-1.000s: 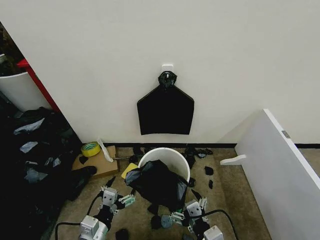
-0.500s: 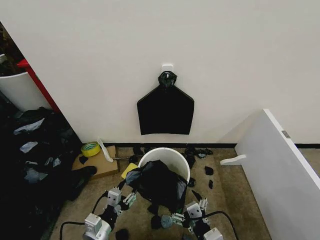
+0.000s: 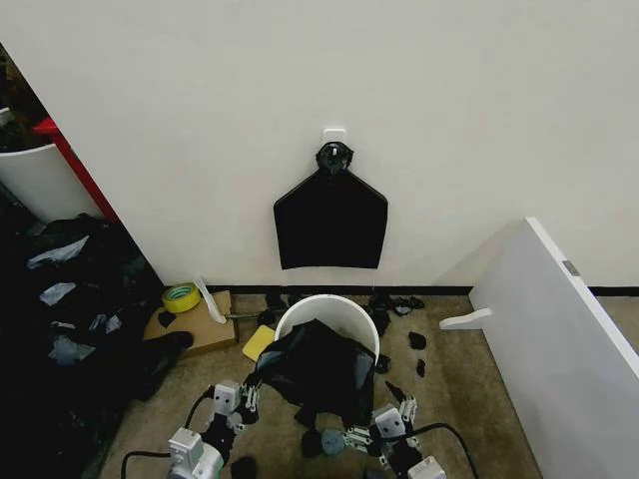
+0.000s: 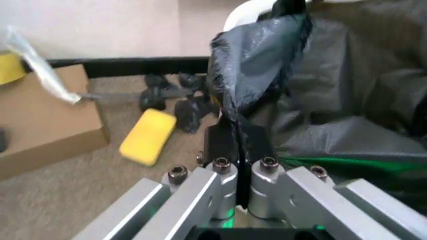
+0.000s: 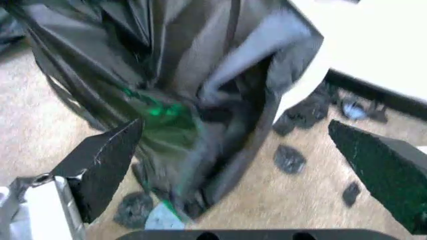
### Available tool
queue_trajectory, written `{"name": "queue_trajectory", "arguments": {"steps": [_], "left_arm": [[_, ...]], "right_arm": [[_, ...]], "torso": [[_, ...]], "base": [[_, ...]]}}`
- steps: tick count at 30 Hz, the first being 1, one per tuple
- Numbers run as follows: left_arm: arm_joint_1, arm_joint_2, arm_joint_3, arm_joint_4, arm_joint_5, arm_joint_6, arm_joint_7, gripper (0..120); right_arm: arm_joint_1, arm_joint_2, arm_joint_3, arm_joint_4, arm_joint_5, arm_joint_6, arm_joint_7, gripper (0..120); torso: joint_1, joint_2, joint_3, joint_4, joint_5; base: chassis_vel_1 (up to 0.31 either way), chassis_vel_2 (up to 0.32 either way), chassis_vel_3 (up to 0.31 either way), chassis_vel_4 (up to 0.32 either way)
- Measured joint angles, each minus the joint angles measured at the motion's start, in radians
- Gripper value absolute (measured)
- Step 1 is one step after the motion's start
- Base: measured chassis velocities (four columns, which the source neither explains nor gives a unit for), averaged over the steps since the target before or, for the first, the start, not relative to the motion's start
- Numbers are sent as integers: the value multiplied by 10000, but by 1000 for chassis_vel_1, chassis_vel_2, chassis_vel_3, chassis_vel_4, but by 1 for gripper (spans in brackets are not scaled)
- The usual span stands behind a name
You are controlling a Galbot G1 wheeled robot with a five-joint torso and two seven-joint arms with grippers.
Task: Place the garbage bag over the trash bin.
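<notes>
Half the trash bin (image 3: 329,308), seemingly bag-hidden.

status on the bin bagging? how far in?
Partway. Done: the crumpled black plastic garbage bag is draped over the near rim of the round cream-white plastic trash bin. In hand: the left gripper is shut on a fold of it; the right gripper is open, beside the bag. Left: the far rim is bare, so the bag needs spreading around it.

A makeshift test room is suggested by a white wall (image 3: 449,120) with a black bag hung on it, brown carpet (image 3: 469,399) littered with black plastic scraps (image 3: 417,340), and a cardboard box (image 3: 195,324) with a roll of tape on it.
</notes>
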Motion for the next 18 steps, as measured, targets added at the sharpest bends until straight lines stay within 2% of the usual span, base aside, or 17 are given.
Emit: {"name": "queue_trajectory", "arguments": {"steps": [7, 18], "left_arm": [[75, -198, 60, 359, 453, 3, -274, 0], [-159, -1110, 429, 1019, 737, -523, -42, 0]], "right_arm": [[233, -27, 124, -204, 697, -305, 125, 100], [441, -40, 398, -1266, -1017, -43, 88, 99]], "torso": [[0, 0, 0, 0, 0], [0, 0, 0, 0, -1]], "base": [[0, 0, 0, 0], [0, 0, 0, 0]]}}
